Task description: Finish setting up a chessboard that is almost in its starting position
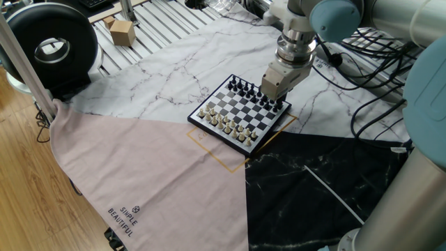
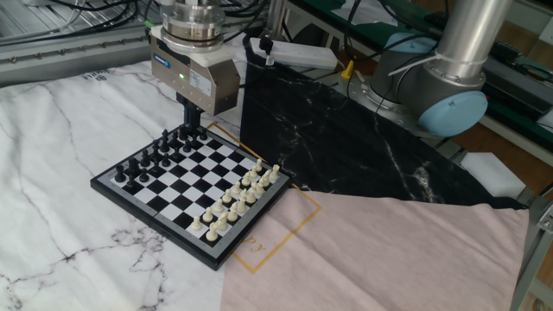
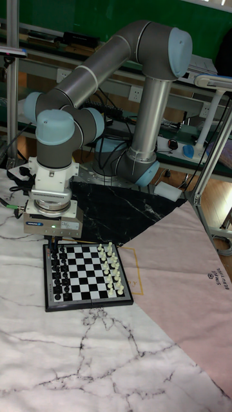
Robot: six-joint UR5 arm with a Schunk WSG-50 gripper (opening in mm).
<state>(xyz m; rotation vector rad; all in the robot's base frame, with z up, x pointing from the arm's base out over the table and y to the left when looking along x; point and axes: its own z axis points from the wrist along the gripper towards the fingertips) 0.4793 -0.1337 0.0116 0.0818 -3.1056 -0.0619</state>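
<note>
The chessboard (image 2: 188,186) lies on the marble-patterned cloth, also seen in one fixed view (image 1: 242,111) and the tall fixed view (image 3: 87,273). Cream pieces (image 2: 238,194) fill the rows along one side and black pieces (image 2: 155,157) the rows opposite. My gripper (image 2: 192,123) hangs straight down over the black side's corner nearest the black cloth. Its dark fingers (image 2: 191,111) are drawn close together, low among the black pieces, shut on what looks like a small black piece. The same gripper (image 1: 272,96) (image 3: 53,244) covers that corner square in the other views.
A thin orange square outline (image 2: 298,226) shows under the board's edge. Black marble cloth (image 2: 346,147) and pink cloth (image 2: 389,259) lie beside the board. The arm's base (image 2: 432,95) and cables (image 1: 376,90) stand behind. A black round device (image 1: 49,45) and a small cardboard box (image 1: 121,31) sit far left.
</note>
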